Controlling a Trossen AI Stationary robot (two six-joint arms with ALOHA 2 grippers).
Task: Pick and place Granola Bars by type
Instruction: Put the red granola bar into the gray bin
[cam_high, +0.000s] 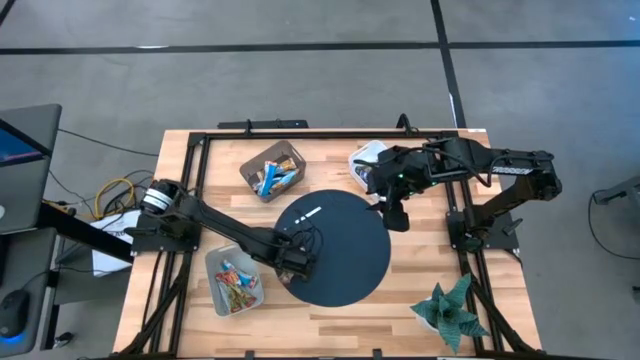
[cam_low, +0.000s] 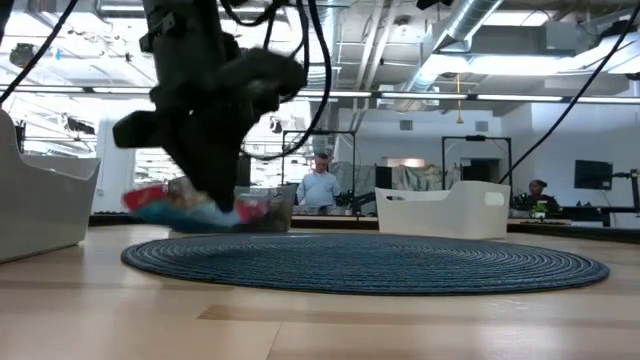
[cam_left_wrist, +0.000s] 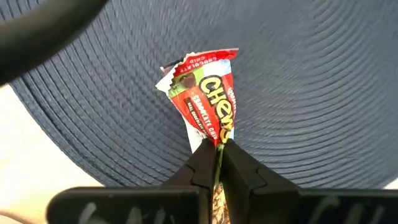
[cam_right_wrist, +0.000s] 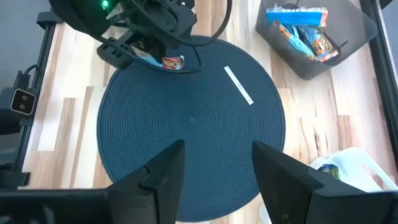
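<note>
My left gripper (cam_left_wrist: 217, 163) is shut on a red granola bar (cam_left_wrist: 202, 99) with yellow letters, low over the near left part of the round dark blue mat (cam_high: 345, 270). The right wrist view shows that bar (cam_right_wrist: 172, 62) under the left gripper. My right gripper (cam_right_wrist: 214, 171) hangs open above the mat's far right edge and touches nothing. Blue and orange bars (cam_high: 275, 178) lie in the grey bin at the far side. Red bars (cam_high: 236, 280) lie in the grey bin at the near left. A thin white stick (cam_high: 308, 213) lies flat on the mat. My left gripper pinches the red bar by its middle between its two fingers. The fingers (cam_left_wrist: 239, 171) point nearly straight down across the bar, which lies about level. The bar sticks out on both sides of the fingers. Whether the bar touches the mat, I cannot tell.
A white bin (cam_high: 368, 160) stands at the far right of the mat, partly under my right arm. A green plant (cam_high: 450, 310) stands at the table's near right corner. A black frame (cam_high: 200, 140) runs around the table. People (cam_low: 320, 185) sit in the room behind.
</note>
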